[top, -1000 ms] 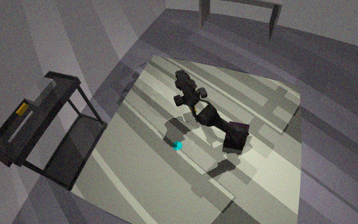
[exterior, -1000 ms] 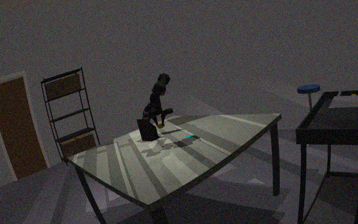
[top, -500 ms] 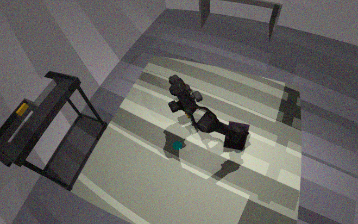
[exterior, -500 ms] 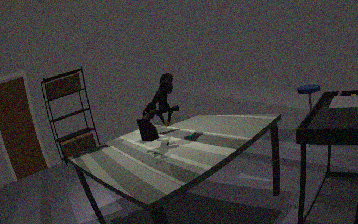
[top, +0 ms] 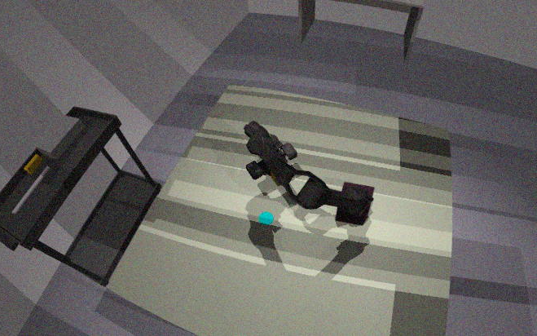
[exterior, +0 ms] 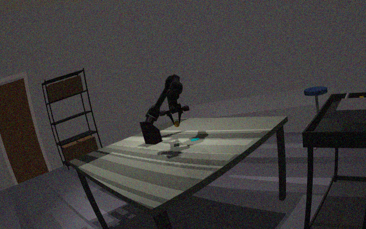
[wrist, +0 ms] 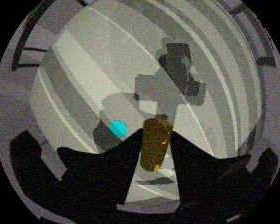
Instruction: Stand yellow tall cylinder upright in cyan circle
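Observation:
The yellow cylinder (top: 275, 179) (exterior: 176, 124) (wrist: 155, 146) is held between the fingertips, well above the table. In the wrist view it runs lengthwise between the fingers; the exterior view shows mostly its round end, so it looks tilted or lying rather than upright. My gripper (exterior: 176, 123) (wrist: 156, 133) is shut on it. In the top view the arm hides most of the cylinder and fingers. The cyan circle (top: 266, 218) (exterior: 194, 139) (wrist: 118, 128) lies flat on the table with nothing on it, to the left of the cylinder in the wrist view.
The striped-lit table (top: 203, 288) (exterior: 252, 122) carries the arm's dark base (top: 354, 203) (exterior: 151, 133). Shadows of the arm fall near the circle. A dark workbench (top: 74, 146) (exterior: 343, 139) stands apart from the table. A blue stool (exterior: 315, 90) and a shelf rack (exterior: 71, 118) stand farther off.

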Available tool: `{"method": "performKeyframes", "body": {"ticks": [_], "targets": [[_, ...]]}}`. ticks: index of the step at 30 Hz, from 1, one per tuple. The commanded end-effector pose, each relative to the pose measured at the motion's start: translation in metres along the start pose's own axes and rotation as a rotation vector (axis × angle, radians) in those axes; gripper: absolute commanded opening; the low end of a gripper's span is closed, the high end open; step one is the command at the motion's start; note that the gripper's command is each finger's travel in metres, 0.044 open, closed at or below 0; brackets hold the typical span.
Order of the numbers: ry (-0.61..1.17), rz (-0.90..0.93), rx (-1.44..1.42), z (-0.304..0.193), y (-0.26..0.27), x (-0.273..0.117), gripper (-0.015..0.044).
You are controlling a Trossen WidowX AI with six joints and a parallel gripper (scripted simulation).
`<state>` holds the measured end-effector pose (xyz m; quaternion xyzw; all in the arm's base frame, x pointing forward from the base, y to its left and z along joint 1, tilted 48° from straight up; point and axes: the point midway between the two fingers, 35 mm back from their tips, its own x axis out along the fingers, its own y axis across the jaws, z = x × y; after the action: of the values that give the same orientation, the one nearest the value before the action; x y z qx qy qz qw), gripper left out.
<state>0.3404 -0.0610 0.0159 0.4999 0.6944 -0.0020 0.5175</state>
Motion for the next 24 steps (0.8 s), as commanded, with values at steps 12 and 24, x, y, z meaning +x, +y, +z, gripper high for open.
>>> {"method": "performKeyframes", "body": {"ticks": [12, 24], "targets": [[0.017, 0.018, -0.112, -0.029, 0.039, 0.0, 0.0105], [0.029, 0.032, -0.202, -0.054, 0.067, -0.001, 0.0105]]}}
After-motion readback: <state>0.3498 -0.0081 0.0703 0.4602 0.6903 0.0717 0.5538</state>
